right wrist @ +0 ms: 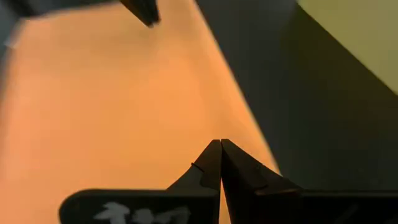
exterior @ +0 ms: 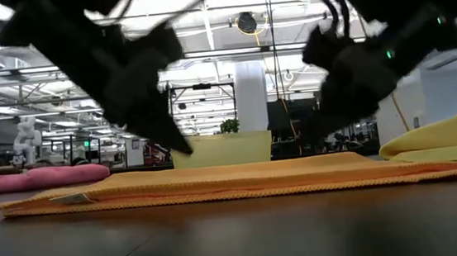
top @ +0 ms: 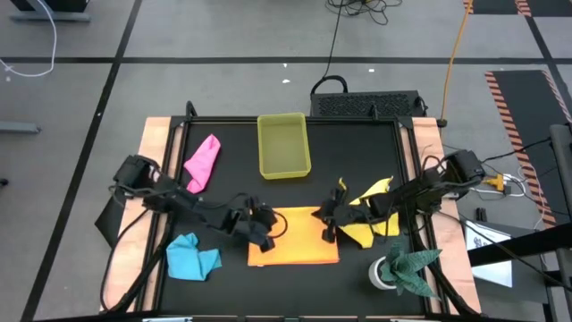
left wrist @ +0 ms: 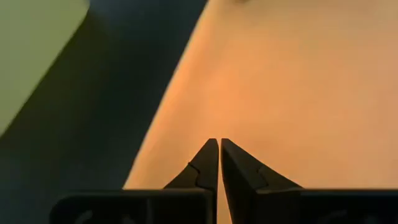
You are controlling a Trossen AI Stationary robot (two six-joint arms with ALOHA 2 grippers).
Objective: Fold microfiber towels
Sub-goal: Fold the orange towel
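Orange towel (top: pixel 295 240) lies flat mid-counter, near edge. Left gripper (top: pixel 262 234) and right gripper (top: pixel 329 221), both closed and empty, sit at its left and right far corners, likely to pinch them for a fold.

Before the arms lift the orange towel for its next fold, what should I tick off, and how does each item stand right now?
1. Orange towel lies flat on the table: ok.
2. Left gripper shut, at the towel's left edge: ok.
3. Right gripper shut, at the towel's right edge: ok.
4. Cloth actually pinched between either pair of fingers: not ok.
5. Yellow towel apart from the orange one: not ok, it sits right against the right edge.
6. Yellow tray out of the fold path: ok, it stands behind the towel.
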